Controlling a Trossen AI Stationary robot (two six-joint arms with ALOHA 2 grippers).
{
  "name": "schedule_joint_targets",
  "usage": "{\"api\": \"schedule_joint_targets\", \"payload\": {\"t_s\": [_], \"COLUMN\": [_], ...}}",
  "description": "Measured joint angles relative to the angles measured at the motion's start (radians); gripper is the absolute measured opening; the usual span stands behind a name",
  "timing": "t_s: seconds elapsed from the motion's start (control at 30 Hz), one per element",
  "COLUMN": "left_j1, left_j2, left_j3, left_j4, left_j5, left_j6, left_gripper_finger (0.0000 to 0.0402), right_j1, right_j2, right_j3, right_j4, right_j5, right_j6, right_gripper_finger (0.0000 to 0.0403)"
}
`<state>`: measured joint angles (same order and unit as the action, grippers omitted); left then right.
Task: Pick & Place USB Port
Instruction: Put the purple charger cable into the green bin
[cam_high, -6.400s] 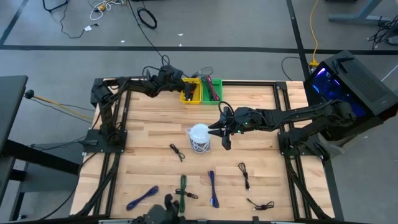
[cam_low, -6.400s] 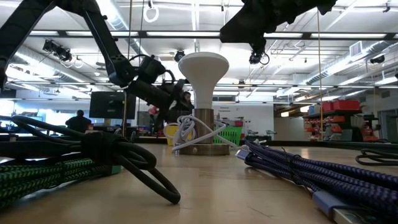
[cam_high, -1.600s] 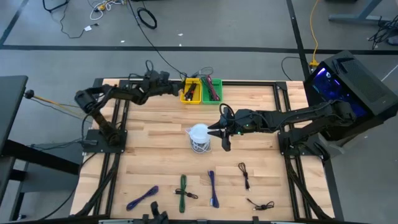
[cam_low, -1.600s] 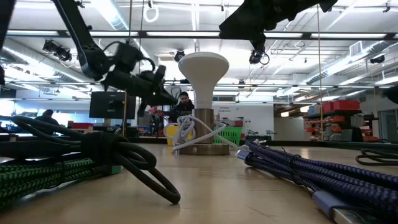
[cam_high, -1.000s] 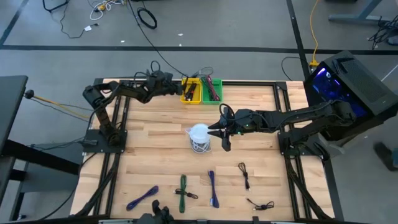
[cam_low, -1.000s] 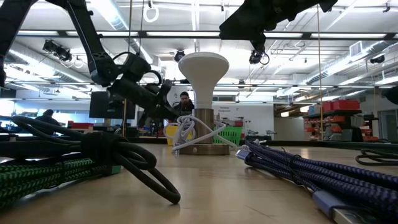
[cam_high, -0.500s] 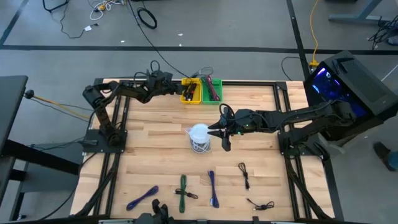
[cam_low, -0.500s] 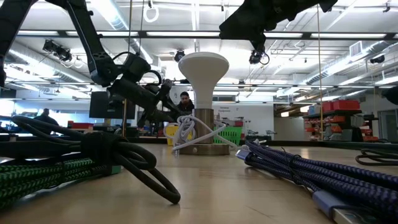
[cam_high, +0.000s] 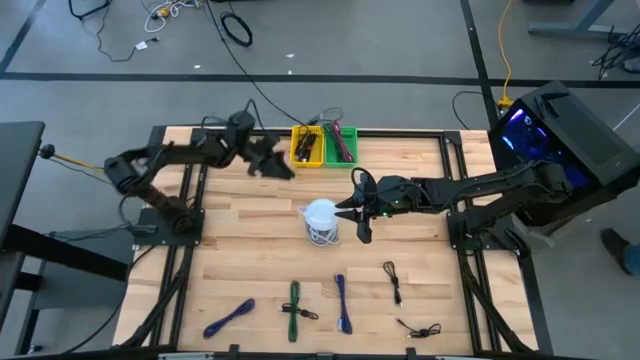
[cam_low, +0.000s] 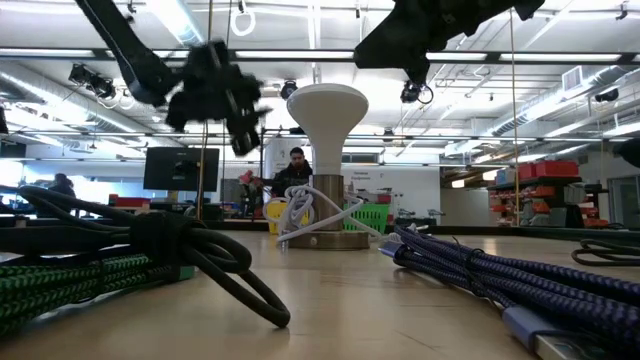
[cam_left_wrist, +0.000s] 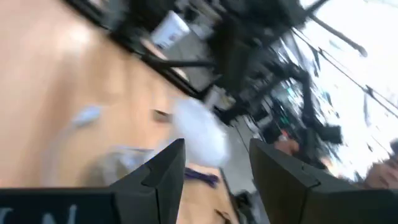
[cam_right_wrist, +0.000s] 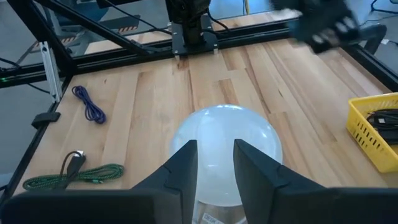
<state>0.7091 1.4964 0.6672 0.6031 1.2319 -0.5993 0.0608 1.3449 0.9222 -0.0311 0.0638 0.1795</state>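
A white dome-topped stand (cam_high: 320, 216) stands mid-table on its round base, with a white cable wound about its foot (cam_low: 310, 215). My right gripper (cam_high: 347, 210) hovers open and empty just right of and above the dome (cam_right_wrist: 227, 149); its fingers (cam_right_wrist: 183, 168) frame the dome without touching it. My left gripper (cam_high: 275, 166) is in the air near the yellow bin (cam_high: 306, 146), open and empty, blurred, facing the dome (cam_left_wrist: 199, 127). Coiled USB cables lie near the front edge: black (cam_high: 285, 244), green (cam_high: 295, 305), blue (cam_high: 343, 300).
A green bin (cam_high: 340, 143) holding cables sits beside the yellow one at the far edge. More cables lie toward the near edge: blue (cam_high: 228, 317), black (cam_high: 392, 278), black (cam_high: 420, 329). Bare wood stretches left of the stand. A person stands in the room behind (cam_low: 296, 165).
My left gripper has pulled away from the yellow bin, risen, swung a little toward the table's near edge and turned to face the white stand, moving fast enough to blur. My right arm, the stand and the cables have kept still.
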Motion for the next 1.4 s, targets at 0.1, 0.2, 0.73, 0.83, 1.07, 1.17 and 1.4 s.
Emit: {"api": "schedule_joint_targets", "payload": {"t_s": [0.1, 0.2, 0.73, 0.83, 1.07, 1.17, 1.4], "left_j1": [-0.111, -0.234, -0.941, -1.085, -1.398, -1.505, -1.683], "left_j2": [-0.134, -0.274, -0.781, -0.776, -0.691, -0.625, -0.425], "left_j3": [-0.048, -0.092, -0.130, -0.130, -0.130, -0.130, -0.130], "left_j4": [-0.008, -0.085, -1.093, -1.163, -1.231, -1.229, -1.142], "left_j5": [-0.036, -0.103, -1.156, -1.243, -1.375, -1.396, -1.326], "left_j6": [-0.018, -0.013, -0.179, -0.349, -0.773, -0.948, -1.250], "left_gripper_finger": [0.0183, 0.0183, 0.0183, 0.0183, 0.0183, 0.0180, 0.0155], "right_j1": [0.000, 0.000, 0.000, 0.000, 0.000, 0.000, 0.000], "right_j2": [0.000, 0.000, 0.000, 0.000, 0.000, 0.000, 0.000], "right_j3": [0.000, 0.000, 0.000, 0.000, 0.000, 0.000, 0.000], "right_j4": [0.000, 0.000, 0.009, 0.011, 0.012, 0.012, 0.016], "right_j5": [0.000, 0.000, 0.000, 0.000, 0.000, 0.001, 0.000], "right_j6": [0.008, 0.026, 0.048, 0.047, 0.036, 0.023, 0.014], "right_gripper_finger": [0.0107, 0.0107, 0.0107, 0.0107, 0.0107, 0.0107, 0.0107]}}
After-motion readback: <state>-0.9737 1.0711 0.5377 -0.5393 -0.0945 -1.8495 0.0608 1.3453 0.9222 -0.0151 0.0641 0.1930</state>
